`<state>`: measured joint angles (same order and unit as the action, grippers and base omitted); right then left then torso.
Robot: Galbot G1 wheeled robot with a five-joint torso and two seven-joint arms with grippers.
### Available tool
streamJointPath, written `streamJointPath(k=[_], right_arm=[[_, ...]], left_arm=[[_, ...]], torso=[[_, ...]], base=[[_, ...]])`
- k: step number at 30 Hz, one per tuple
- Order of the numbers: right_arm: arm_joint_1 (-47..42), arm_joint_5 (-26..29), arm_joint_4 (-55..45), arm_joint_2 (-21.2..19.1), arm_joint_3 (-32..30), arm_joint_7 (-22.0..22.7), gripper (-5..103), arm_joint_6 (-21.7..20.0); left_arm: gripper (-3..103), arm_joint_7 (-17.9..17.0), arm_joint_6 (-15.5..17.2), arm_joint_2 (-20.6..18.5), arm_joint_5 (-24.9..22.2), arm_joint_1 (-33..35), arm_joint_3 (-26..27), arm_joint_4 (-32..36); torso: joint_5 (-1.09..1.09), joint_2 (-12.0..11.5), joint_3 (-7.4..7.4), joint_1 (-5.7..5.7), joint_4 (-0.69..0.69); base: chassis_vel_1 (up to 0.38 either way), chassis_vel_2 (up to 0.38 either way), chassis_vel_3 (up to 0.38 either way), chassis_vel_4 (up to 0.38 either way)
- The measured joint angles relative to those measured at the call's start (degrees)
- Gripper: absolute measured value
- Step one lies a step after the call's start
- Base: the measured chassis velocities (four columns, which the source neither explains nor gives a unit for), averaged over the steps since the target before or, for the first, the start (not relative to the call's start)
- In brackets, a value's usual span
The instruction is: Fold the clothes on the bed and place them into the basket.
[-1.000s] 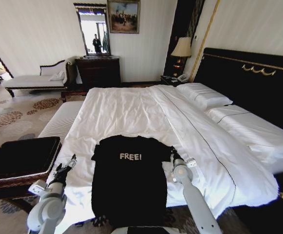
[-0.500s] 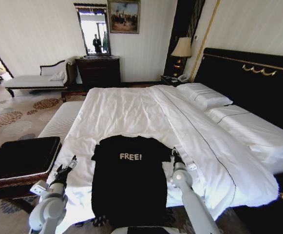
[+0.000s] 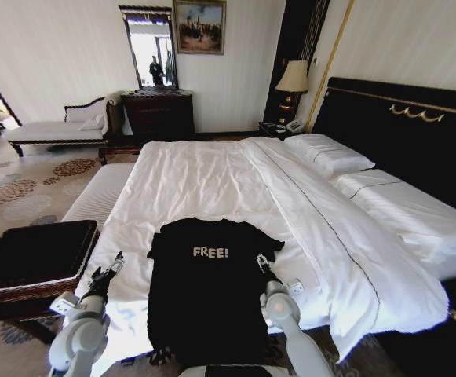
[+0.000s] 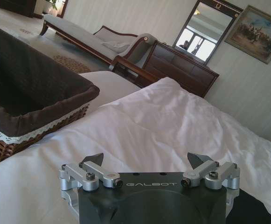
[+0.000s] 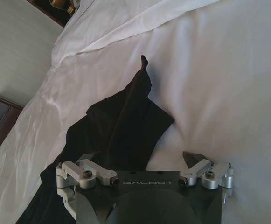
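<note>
One black T-shirt [image 3: 209, 290] lies flat on the bed [image 3: 212, 181], near the foot edge, "FREE!" lettering up. Head view has the whole layout: shirt centred, basket [image 3: 31, 259] off the bed's left side, well apart from the shirt.

Left gripper [image 3: 108, 265] hovers over white sheet between shirt and basket, touching neither. Left wrist view adds what head view lacks: both fingertips [image 4: 92, 160] spread wide, nothing between them, and the basket's [image 4: 42, 98] black liner with lace trim over brown weave just beside the mattress edge. Shirt barely enters that view, a dark sliver at the corner.

Right gripper [image 3: 260, 261] sits at the shirt's right sleeve in head view; too small there to read the fingers. Right wrist view resolves it: fingers [image 5: 194, 160] wide apart, holding nothing, one over black fabric, the other over bare sheet. Sleeve [image 5: 126, 116] is rumpled, with one corner drawn to a point on the sheet.

Hidden or cut off: shirt hem runs under the robot's body at the frame bottom in head view; basket's near end is cropped by the frame edge; contact between right fingertips and fabric cannot be told.
</note>
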<state>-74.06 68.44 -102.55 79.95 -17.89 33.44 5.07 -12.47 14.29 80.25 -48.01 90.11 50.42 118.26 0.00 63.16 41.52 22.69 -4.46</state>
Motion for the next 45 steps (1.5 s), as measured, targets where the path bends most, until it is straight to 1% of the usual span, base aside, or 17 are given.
streamJointPath(k=[1,3,6,10,12,15,16,18,19,20,21,23,24,26,30,38,45], right_arm=[[0.2,-0.1,0.2,0.0,-0.2,0.0,96,0.1],[0.5,-0.4,0.7,0.0,-0.6,-0.1,85,0.5],[0.9,-1.1,1.4,0.0,-1.3,-0.1,80,1.3],[0.8,-1.1,1.7,-0.1,-1.6,-0.1,59,1.8],[0.8,-1.1,1.8,-0.1,-1.6,-0.1,59,1.8],[0.6,-1.5,1.8,0.1,-1.6,-0.1,41,1.9],[0.6,-1.5,1.8,0.1,-1.6,-0.1,41,1.9],[0.6,-1.7,2.0,0.1,-1.5,-0.1,30,2.0],[0.6,-1.8,2.1,0.1,-1.5,0.0,30,2.0],[0.7,-2.1,2.3,0.2,-1.5,0.1,25,2.2],[0.7,-2.1,2.3,0.2,-1.5,0.1,25,2.2],[0.7,-2.4,2.5,0.2,-1.5,0.3,15,2.3],[0.7,-2.5,2.5,0.2,-1.4,0.4,15,2.3],[0.1,-2.9,2.0,0.2,-1.3,0.8,4,2.5],[-1.4,-4.9,0.6,0.2,-0.8,1.7,0,2.9],[-4.1,-8.3,-1.1,0.4,0.2,2.8,0,3.5],[-4.2,-9.1,-0.9,0.7,0.2,3.0,-3,3.6]], left_arm=[[100,0.0,0.0,0.0,0.0,0.0,0.0,-0.1],[100,0.0,-0.1,0.0,0.0,0.0,0.1,-0.2],[100,0.0,-0.1,0.0,0.0,-0.2,0.0,-0.3],[100,-0.1,-0.1,0.1,0.3,-0.5,-0.5,-0.3],[100,-0.1,-0.1,0.2,0.4,-0.6,-0.6,-0.3],[100,-0.2,-0.1,0.3,0.7,-0.4,-0.8,-0.2],[100,-0.2,-0.1,0.3,0.7,-0.4,-0.8,-0.2],[100,-0.2,-0.1,0.3,0.8,-0.2,-0.7,-0.1],[100,-0.2,-0.2,0.3,0.8,-0.1,-0.6,0.0],[100,-0.2,-0.3,0.3,0.7,0.1,-0.4,0.1],[100,-0.2,-0.3,0.3,0.7,0.1,-0.4,0.1],[100,-0.2,-0.3,0.2,0.7,0.4,-0.2,0.2],[100,-0.2,-0.4,0.2,0.7,0.4,-0.1,0.3],[100,-0.2,-0.4,0.1,0.6,0.5,0.2,0.3],[100,-0.2,-0.5,0.1,0.6,0.6,0.5,0.3],[100,-0.2,-0.5,0.1,0.6,0.6,0.4,0.3],[100,-0.1,-0.5,0.1,0.6,0.6,0.3,0.1]], torso=[[0.0,0.0,0.0,0.0,0.0],[0.0,0.0,0.0,0.0,0.0],[0.0,0.0,0.0,0.0,0.0],[0.0,0.0,0.0,0.01,-0.01],[0.0,0.0,0.0,0.01,-0.01],[0.0,0.0,0.0,0.01,-0.01],[0.0,0.0,0.0,0.01,-0.01],[0.0,0.0,0.0,0.01,0.0],[0.0,0.0,0.0,0.01,0.0],[0.0,0.0,0.0,0.01,0.0],[0.0,0.0,0.0,0.01,0.0],[0.0,0.0,0.0,0.01,0.0],[0.0,0.0,0.0,0.01,0.0],[0.0,0.0,0.01,0.01,0.0],[0.0,0.0,0.0,0.01,0.0],[0.0,0.0,0.0,0.01,0.0],[0.0,0.0,0.0,0.01,0.0]], base=[[0.0,0.0,0.0,0.0],[0.0,0.0,0.0,0.0],[0.0,0.0,0.0,0.0],[0.0,0.0,0.0,0.0],[0.0,0.0,0.0,0.0],[0.0,0.0,0.0,0.0],[0.0,0.0,0.0,0.0],[0.0,0.0,0.0,0.0],[0.0,0.0,0.0,0.0],[0.0,0.0,0.0,0.0],[0.0,0.0,0.0,0.0],[0.0,0.0,0.0,0.0],[0.0,0.0,0.0,0.0],[0.0,0.0,0.0,0.0],[0.0,0.0,0.0,0.0],[0.0,0.0,0.0,0.0],[0.0,0.0,0.0,0.0]])
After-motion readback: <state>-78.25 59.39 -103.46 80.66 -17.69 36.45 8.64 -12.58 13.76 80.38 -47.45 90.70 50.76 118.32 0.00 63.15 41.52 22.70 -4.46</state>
